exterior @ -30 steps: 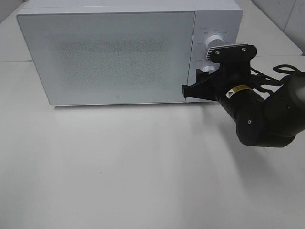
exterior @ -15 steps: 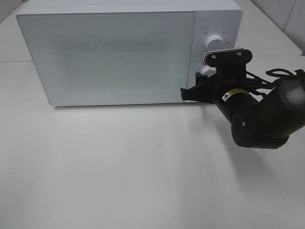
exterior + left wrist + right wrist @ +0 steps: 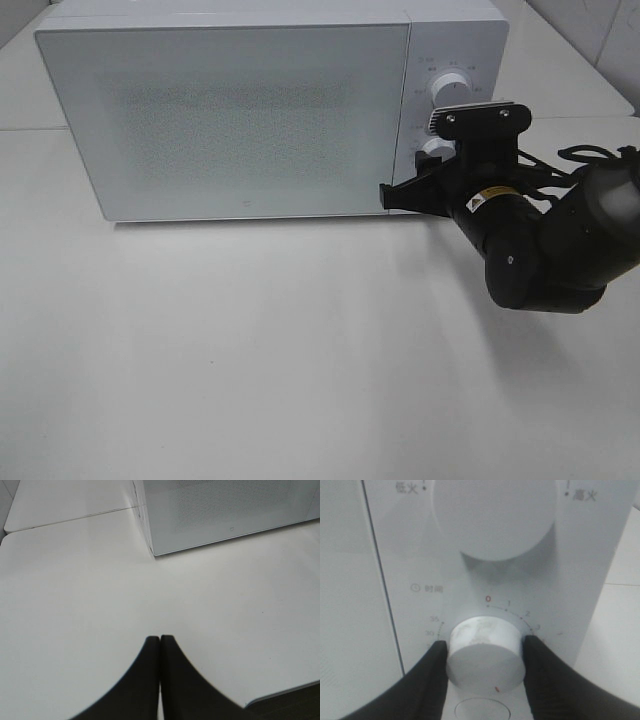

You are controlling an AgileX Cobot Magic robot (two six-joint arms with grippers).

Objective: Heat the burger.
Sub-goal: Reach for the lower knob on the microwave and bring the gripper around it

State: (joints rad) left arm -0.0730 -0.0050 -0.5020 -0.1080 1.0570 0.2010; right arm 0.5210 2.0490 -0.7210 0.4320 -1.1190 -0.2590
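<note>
Since a second ago the right gripper (image 3: pixel 425 170) has slid a little down and to the left, from beside the upper knob (image 3: pixel 450 90) toward the lower knob (image 3: pixel 432 149); over the last half second it barely shifts

From the high camera, the white microwave (image 3: pixel 240 110) stands at the back of the white table (image 3: pixel 250 350) with its door (image 3: pixel 230 115) closed. The frosted front hides the inside, so the burger cannot be seen, and its place, its look and which way it points cannot be told

From the left wrist, the left gripper (image 3: pixel 160 645) hangs over bare table near the microwave's corner, its tips pressed together

From the right wrist, the two black fingers (image 3: pixel 427 680) touch opposite sides of the lower knob, pinching it; a small red mark (image 3: pixel 496 687) shows on its rim, on the side away from the red 0
</note>
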